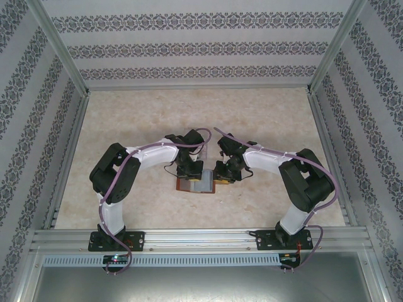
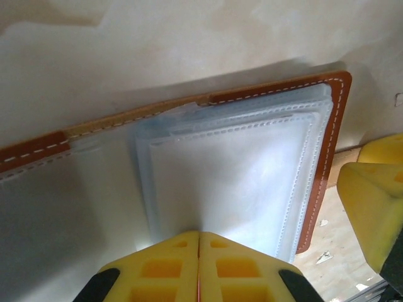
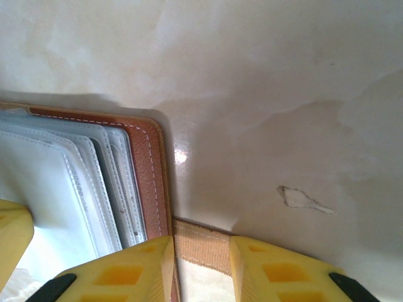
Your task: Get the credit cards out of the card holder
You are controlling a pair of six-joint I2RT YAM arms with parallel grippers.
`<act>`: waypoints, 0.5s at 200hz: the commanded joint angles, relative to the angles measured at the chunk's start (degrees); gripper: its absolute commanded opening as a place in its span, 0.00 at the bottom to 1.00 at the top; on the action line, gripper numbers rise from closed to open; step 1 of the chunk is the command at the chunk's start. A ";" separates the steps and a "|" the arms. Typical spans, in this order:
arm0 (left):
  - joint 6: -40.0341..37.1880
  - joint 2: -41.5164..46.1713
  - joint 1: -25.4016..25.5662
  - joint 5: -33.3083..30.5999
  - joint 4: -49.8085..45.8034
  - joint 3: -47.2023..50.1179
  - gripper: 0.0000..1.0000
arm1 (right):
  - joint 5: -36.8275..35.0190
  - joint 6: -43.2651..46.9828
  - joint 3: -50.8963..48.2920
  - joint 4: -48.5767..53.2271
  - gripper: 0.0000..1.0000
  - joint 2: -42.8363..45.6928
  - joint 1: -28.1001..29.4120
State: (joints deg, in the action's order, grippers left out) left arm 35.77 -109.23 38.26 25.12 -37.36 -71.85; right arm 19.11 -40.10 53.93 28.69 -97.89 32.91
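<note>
Left gripper [image 2: 199,244] clamped shut over card holder [image 2: 326,163] sleeve. Right gripper [image 3: 200,244] jaws apart astride closing tab [image 3: 196,234]; grip unclear.

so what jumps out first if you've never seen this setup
The open brown card holder lies in the middle of the table. Up close, its fanned clear pockets stand out, with the left gripper shut over their left part. The right gripper straddles the closing tab, jaws apart.
</note>
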 commanded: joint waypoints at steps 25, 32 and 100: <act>-1.50 0.98 -0.08 -3.24 -3.91 1.31 0.04 | -1.71 0.92 -0.10 2.23 0.32 -0.92 0.58; -1.54 1.28 -0.18 -3.24 -3.86 1.46 0.04 | -1.71 0.98 0.03 2.32 0.32 -0.85 0.58; -0.93 2.27 -1.08 -1.64 -1.81 3.36 0.00 | -0.71 -0.10 0.65 2.18 0.31 1.63 0.58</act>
State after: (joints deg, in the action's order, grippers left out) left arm 34.96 -108.25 37.76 23.49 -38.11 -70.06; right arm 19.11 -40.12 54.00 28.86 -97.78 32.91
